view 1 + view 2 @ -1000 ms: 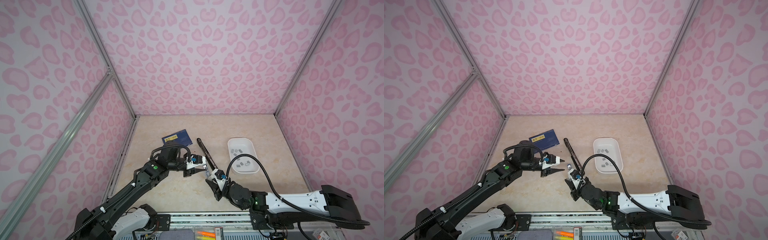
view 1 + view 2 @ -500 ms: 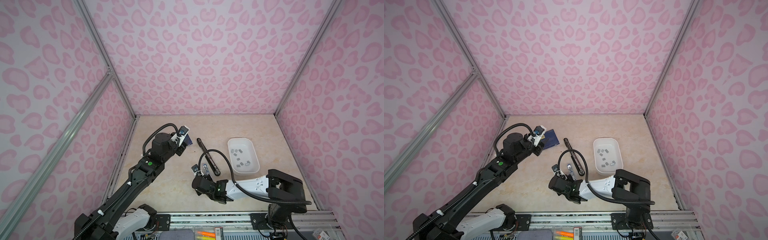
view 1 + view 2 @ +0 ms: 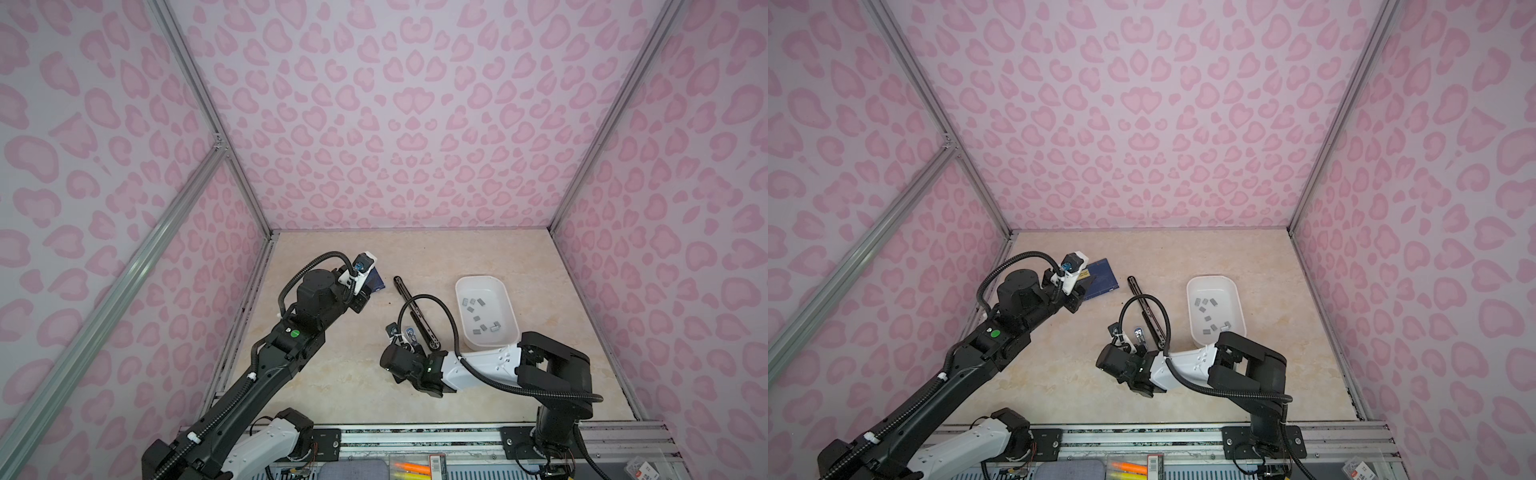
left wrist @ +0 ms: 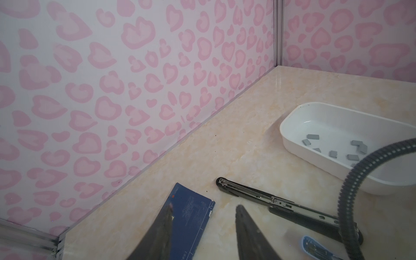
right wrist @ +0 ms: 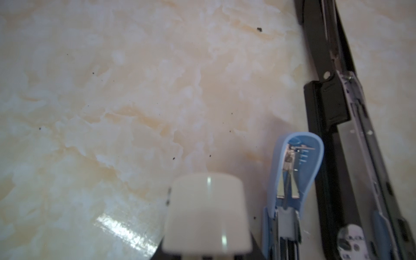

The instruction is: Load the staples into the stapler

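Note:
Several grey staples (image 3: 478, 311) (image 4: 333, 154) lie in the white tray (image 3: 509, 309). A small blue stapler (image 5: 295, 162) (image 3: 409, 333) lies hinged open on the table beside a long black stapler (image 3: 415, 309) (image 5: 337, 101), which is also laid open. My right gripper (image 3: 405, 344) sits low next to the blue stapler. A blurred white rounded object (image 5: 207, 211) fills the gap between its dark fingers (image 5: 157, 253). At the back left my left gripper (image 4: 203, 208) (image 3: 360, 300) hovers open and empty.
A blue booklet (image 3: 376, 282) (image 4: 191, 216) lies flat under the left gripper near the left wall. The right arm's black cable (image 3: 440, 307) loops over the black stapler. Pink patterned walls close three sides of the marble-look table (image 3: 457, 257).
A second ago both grippers met at mid-table. The left one has since drawn back to the booklet. The right arm has folded back and set its gripper beside the blue stapler.

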{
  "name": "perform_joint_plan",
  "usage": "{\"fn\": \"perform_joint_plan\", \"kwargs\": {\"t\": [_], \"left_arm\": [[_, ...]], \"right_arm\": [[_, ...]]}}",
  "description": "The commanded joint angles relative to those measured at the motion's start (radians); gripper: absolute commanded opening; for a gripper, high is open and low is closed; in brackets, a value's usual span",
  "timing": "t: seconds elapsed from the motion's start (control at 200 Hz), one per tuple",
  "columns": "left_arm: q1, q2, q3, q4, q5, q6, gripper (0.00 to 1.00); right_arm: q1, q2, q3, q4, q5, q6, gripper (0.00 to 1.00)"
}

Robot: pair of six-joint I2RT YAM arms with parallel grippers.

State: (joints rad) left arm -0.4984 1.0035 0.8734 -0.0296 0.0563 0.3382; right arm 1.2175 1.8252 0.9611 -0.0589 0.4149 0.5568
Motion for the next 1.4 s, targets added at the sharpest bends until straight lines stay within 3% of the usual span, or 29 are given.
{"fn": "perform_joint_plan", "kwargs": {"t": [0.0, 0.64, 0.735, 0.825, 0.89, 0.985, 1.0, 1.08, 1.15, 1.285, 1.395], "left_arm": [[0.001, 0.001, 0.007, 0.017, 0.034, 0.006, 0.47], [0.001, 0.013, 0.017, 0.004, 0.054, 0.012, 0.46], [0.001, 0.012, 0.021, 0.016, 0.018, -0.014, 0.46], [0.003, 0.003, 0.05, 0.025, -0.082, -0.115, 0.51], [0.004, -0.006, 0.088, 0.029, -0.193, -0.236, 0.76], [0.006, -0.002, 0.207, -0.039, -0.321, -0.416, 0.93], [0.006, -0.002, 0.227, -0.049, -0.331, -0.441, 1.0], [0.006, -0.004, 0.298, -0.077, -0.356, -0.57, 0.98], [0.006, -0.01, 0.322, -0.061, -0.367, -0.697, 0.98], [0.006, -0.03, 0.35, -0.15, -0.439, -1.031, 0.98], [0.006, -0.143, 0.149, -0.037, -0.466, -1.036, 0.98]], "right_arm": [[0.0, 0.016, -0.006, -0.034, 0.016, 0.009, 0.36], [0.012, -0.03, -0.03, 0.012, 0.014, 0.025, 0.51], [0.022, -0.069, -0.041, 0.01, 0.035, 0.023, 0.52], [0.032, -0.138, -0.06, 0.005, 0.058, 0.02, 0.55], [0.033, -0.199, -0.077, -0.003, 0.074, 0.015, 0.57], [0.029, -0.287, -0.111, 0.001, 0.107, 0.005, 0.63], [0.026, -0.303, -0.118, 0.004, 0.11, 0.002, 0.65], [-0.008, -0.383, -0.149, 0.026, 0.103, -0.01, 0.67], [-0.074, -0.44, -0.176, 0.071, 0.019, -0.037, 0.68], [-0.211, -0.507, -0.18, 0.046, -0.066, -0.052, 0.74], [-0.335, -0.591, -0.235, 0.031, -0.078, 0.0, 0.72]]}}
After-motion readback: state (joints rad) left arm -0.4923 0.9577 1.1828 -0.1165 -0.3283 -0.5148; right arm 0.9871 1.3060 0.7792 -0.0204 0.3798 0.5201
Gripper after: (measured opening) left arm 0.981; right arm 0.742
